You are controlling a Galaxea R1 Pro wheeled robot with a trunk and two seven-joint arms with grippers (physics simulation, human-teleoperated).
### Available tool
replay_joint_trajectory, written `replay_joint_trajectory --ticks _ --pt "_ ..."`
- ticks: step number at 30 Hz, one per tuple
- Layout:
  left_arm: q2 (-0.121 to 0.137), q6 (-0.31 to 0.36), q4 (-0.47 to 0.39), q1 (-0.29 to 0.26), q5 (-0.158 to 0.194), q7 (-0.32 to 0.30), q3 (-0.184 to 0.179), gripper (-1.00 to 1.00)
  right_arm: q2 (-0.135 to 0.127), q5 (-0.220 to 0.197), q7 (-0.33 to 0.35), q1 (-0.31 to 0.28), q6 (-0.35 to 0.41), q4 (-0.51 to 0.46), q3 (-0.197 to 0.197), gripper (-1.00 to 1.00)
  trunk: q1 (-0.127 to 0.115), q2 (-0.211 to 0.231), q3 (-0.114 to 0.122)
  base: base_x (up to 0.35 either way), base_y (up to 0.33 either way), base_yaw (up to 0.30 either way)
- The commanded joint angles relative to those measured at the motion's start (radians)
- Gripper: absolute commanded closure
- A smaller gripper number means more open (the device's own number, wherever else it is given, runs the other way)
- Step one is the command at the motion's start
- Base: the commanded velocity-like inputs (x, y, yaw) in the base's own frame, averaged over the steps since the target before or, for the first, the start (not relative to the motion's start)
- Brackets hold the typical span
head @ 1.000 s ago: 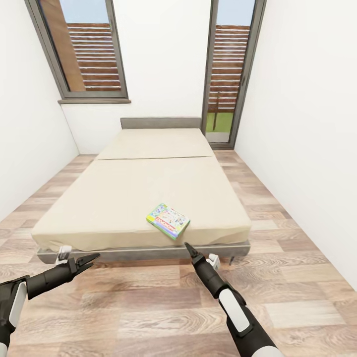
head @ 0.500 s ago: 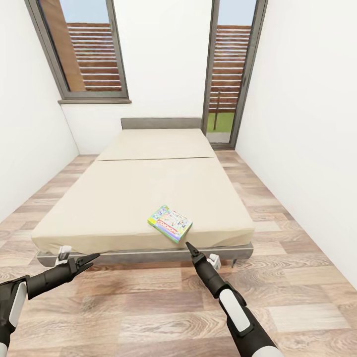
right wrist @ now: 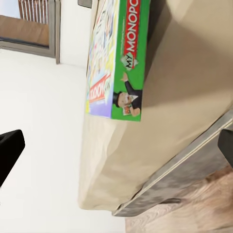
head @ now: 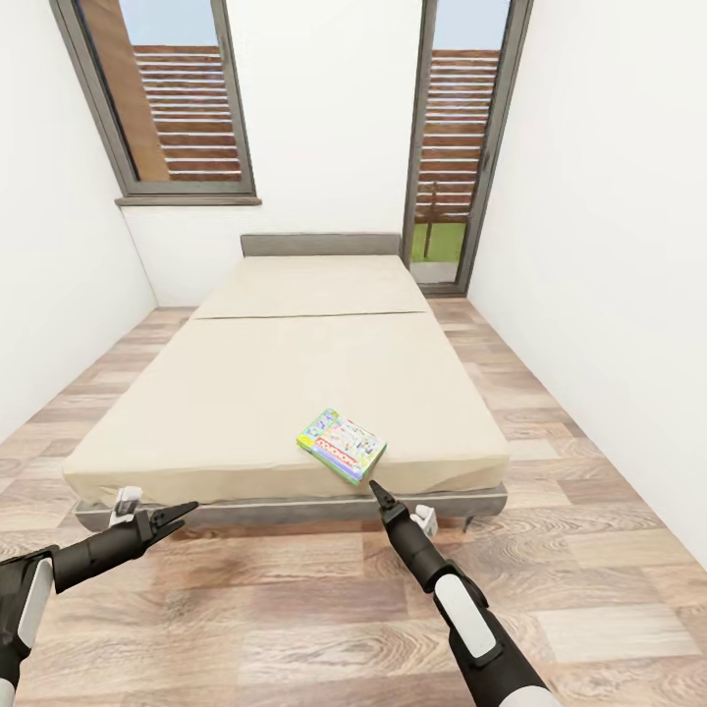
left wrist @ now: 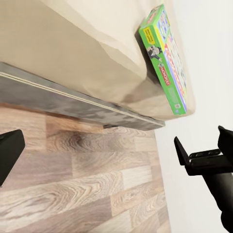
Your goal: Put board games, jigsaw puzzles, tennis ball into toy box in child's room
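board game (head: 341, 445): untouched on the bed (head: 245, 393), just ahead of the right jaws (head: 374, 488)
jaws: both sets spread wide, nothing held
progress: early-ish, no pickup here yet

Monopoly box (right wrist: 119, 58) top cut off by right wrist frame edge. Bed (head: 245, 393) near legs partly hidden behind right gripper (head: 378, 493). Lid artwork too small in head view.

Wood-plank floor (head: 295, 599) across foreground (grey-brown grain). White walls (head: 609, 245) on both sides. Window (head: 162, 98) at back left, grey frame, slatted wooden fence behind glass. Tall glass door (head: 462, 147) at back right, grass strip visible outside.
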Motion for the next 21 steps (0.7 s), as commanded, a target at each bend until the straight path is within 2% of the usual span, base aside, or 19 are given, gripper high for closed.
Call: replay_joint_trajectory --ticks 1,7,21 --pt "0.0 0.007 0.0 0.0 0.003 -0.001 0.001 -1.0 0.0 -0.016 0.001 0.0 0.007 0.0 0.0 -1.0 0.0 0.0 -0.001 0.112 0.141 0.0" --pt "0.0 0.008 0.0 0.0 0.003 -0.001 0.001 -1.0 -0.001 -0.043 0.001 0.0 0.008 0.003 0.0 -1.0 0.0 0.0 -0.001 0.057 0.061 0.0" --pt "0.0 0.01 0.0 0.0 0.004 -0.001 0.001 -1.0 -0.003 -0.048 0.001 0.0 0.012 0.004 0.0 -1.0 0.0 0.0 -0.001 0.005 0.005 0.0"
